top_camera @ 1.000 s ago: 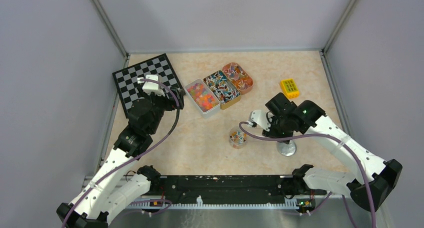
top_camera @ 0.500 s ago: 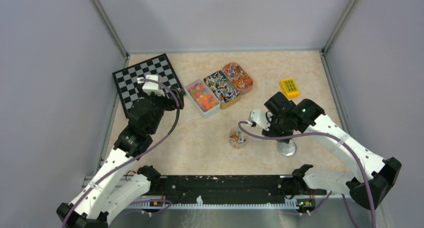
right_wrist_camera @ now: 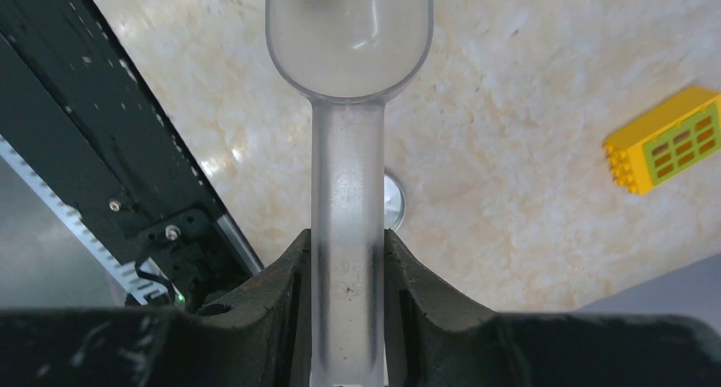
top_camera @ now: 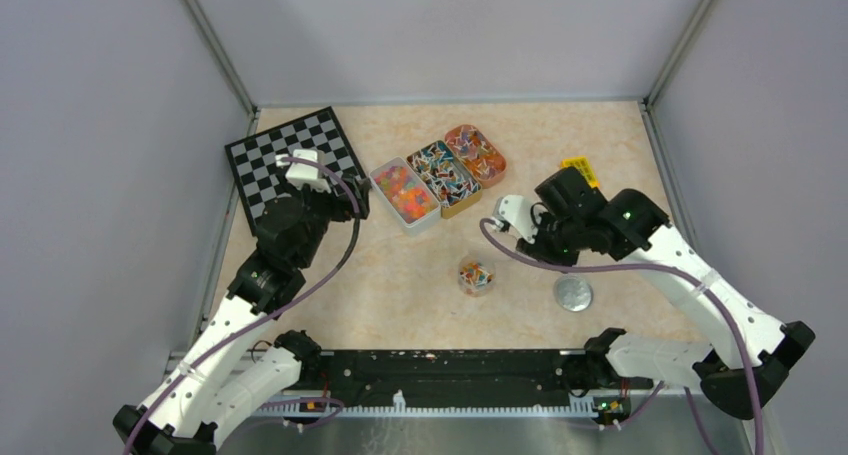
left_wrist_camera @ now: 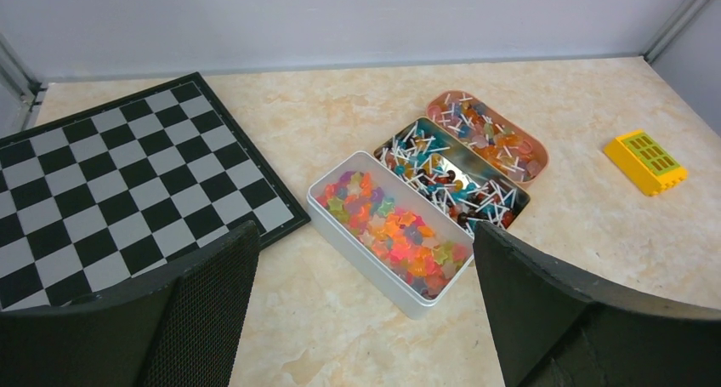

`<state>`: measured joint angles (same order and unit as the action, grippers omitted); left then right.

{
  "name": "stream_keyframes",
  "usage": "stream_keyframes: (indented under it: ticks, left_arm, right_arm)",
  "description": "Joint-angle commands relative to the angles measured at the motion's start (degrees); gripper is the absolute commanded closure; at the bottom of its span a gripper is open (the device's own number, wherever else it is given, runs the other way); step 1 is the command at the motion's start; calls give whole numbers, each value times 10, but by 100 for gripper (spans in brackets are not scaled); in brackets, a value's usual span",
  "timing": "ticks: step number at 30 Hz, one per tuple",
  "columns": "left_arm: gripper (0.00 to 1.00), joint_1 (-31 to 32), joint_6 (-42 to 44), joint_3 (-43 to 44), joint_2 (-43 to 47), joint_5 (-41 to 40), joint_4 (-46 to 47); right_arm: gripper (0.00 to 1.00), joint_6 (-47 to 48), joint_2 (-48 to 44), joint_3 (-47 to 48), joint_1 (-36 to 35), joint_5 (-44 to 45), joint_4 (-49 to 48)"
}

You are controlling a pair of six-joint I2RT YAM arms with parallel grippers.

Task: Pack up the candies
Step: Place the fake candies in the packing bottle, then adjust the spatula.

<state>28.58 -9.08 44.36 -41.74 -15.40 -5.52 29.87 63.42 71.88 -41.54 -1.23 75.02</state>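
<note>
Your candies [left_wrist_camera: 400, 234] are tiny, bright pieces. The white tray [left_wrist_camera: 357, 253] holds star-shaped jellies in orange, pink, yellow and purple. The dark tray [left_wrist_camera: 466, 184] and the orange tray [left_wrist_camera: 540, 159] hold sweets with white stick-like ends in blue, red and orange. The three trays lie side by side toward the back of the table [top_camera: 400, 285]. A few more candies sit in one small clear jar [top_camera: 475, 275] nearer the arms, and its one round silver lid [top_camera: 573, 294] lies apart to its right.

You also have one chessboard [left_wrist_camera: 127, 183] to the left of the trays and one yellow block [left_wrist_camera: 646, 162] to their right.

Your left pincer [left_wrist_camera: 364, 230] is spread wide with nothing in it, looking down at the white tray. Your right pincer [right_wrist_camera: 344, 238] is closed on the handle of one clear scoop [right_wrist_camera: 349, 38], and the part of the bowl you can see looks empty.
</note>
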Motion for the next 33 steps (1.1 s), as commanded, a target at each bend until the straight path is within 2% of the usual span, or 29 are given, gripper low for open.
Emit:
stream_keyframes:
  ticks: [1,8,14,21,33]
  left_arm:
    - [1,2,-8,-8,11,55,48]
    - [4,7,-5,-24,1,231,104]
    - [12,10,-9,-18,-37,341,120]
    - [16,11,-10,-12,-83,368,114]
    - [26,14,2,7,-147,435,92]
  right_arm:
    - [100,-40,-15,52,-8,-76,-68]
    - [100,-100,7,48,-8,-132,-137]
    - [100,-113,0,43,-8,-166,-190]
    - [100,-115,-58,19,-8,-210,-268]
    - [100,-144,-150,-60,-8,-231,-448]
